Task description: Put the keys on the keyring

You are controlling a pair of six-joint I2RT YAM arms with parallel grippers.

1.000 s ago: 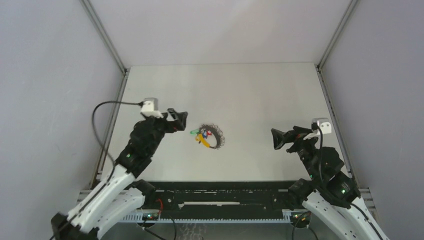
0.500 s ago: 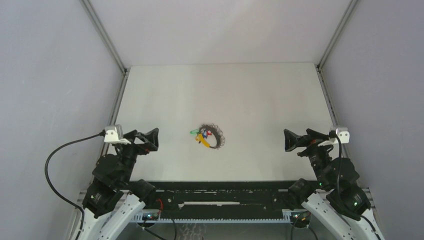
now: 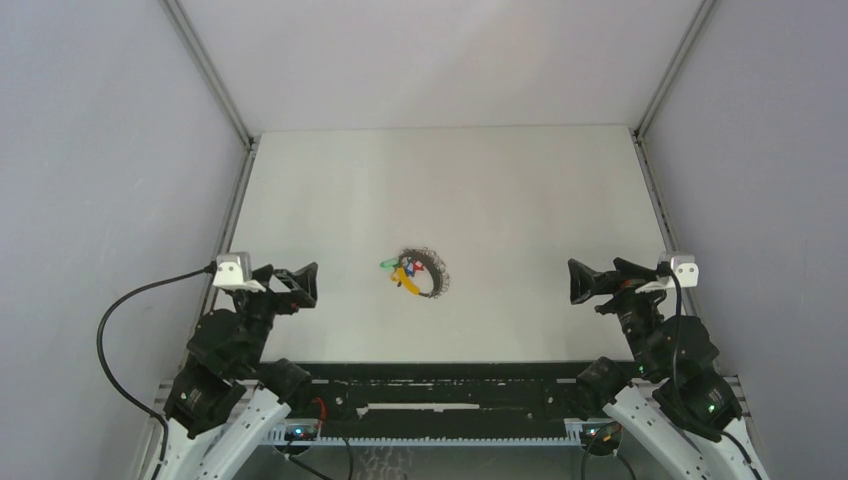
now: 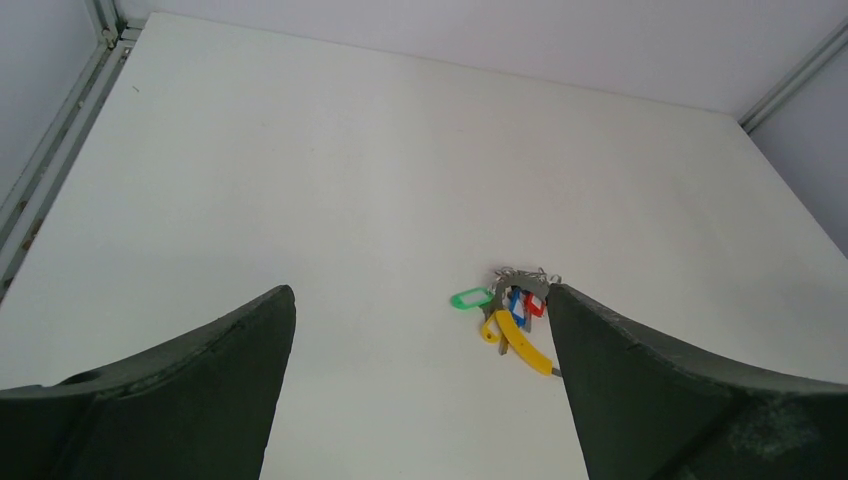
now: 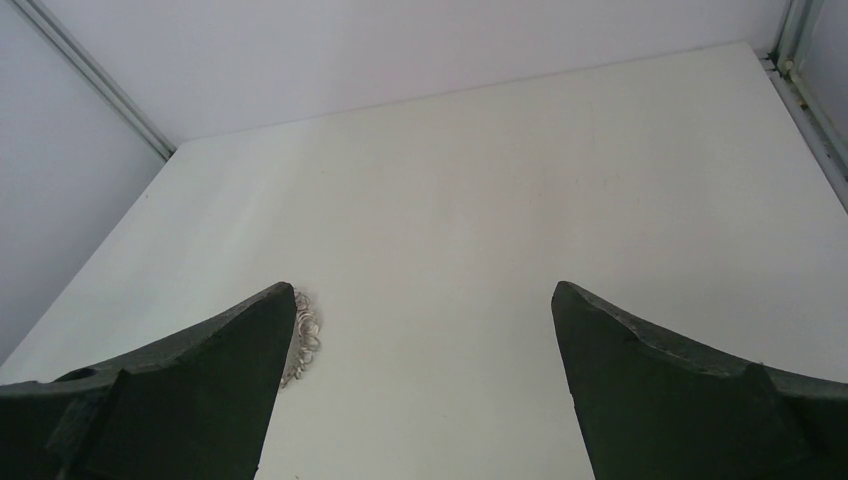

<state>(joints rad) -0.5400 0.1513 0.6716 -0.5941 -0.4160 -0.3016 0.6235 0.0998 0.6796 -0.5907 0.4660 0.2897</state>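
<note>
Top external view: your keys lie bunched against the keyring mid-table, between both arms. Your left gripper is nearer, the keys off to its right; your right gripper sits farther away. Both jaws gape wide, holding nothing.

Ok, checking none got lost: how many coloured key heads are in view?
4, bunched together: green head leftmost in the left wrist view, blue head and red head right of it, yellow head nearest the camera. More may hide beneath.
</note>
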